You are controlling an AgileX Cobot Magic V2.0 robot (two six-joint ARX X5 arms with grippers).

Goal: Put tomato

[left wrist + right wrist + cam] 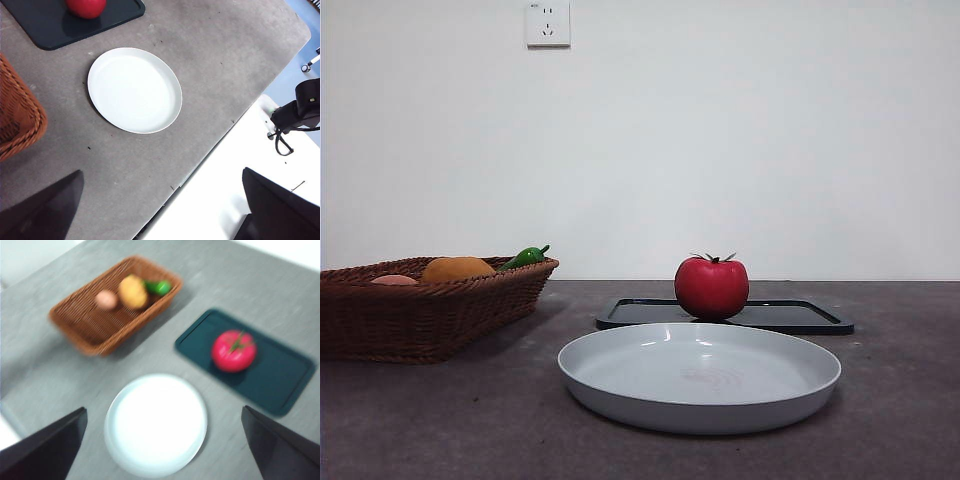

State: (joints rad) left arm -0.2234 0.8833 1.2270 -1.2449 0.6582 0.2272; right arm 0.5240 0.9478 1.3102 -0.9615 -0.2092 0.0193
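the glossy round red tomato with a dark green star-shaped stem (711,288) stands upright on the flat dark rectangular tray (810,318), near the middle of it, and the rest of the tray stays bare. no gripper touches it. the round pale grey plate (700,376) lies empty on the grey table (440,420) just in front of the tray, and i judge it is the likely place to put the tomato, because it is near and free. the brown woven basket (420,310) stands well apart to the side and holds an orange round fruit (457,268), a small green pepper (525,257) and a pinkish round thing (394,280). the right gripper (162,450) hangs high above the plate with jaws spread wide, ready to descend. the left gripper (162,210) waits over the table edge, jaws also spread apart.
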